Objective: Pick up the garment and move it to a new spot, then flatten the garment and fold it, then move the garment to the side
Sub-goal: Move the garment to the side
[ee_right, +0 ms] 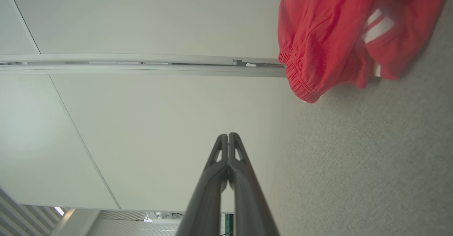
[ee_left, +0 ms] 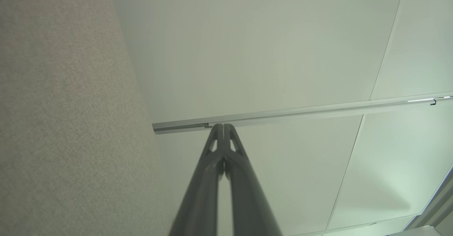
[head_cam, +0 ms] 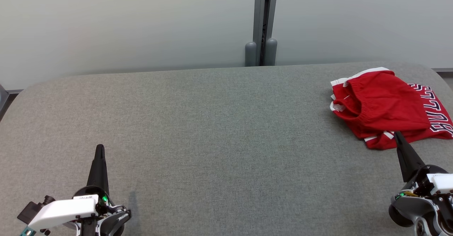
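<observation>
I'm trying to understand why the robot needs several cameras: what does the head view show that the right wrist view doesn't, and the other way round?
Head view, not the right wrist view: the left pincer, shut, at the lower left, and the lettering along one side of the red garment.
Right wrist view, not the head view: a slatted surface beyond the end of the wall panel.
Both: the red garment crumpled on the grey table, the pale wall behind it, and the right pincer, shut, close to the garment.
</observation>
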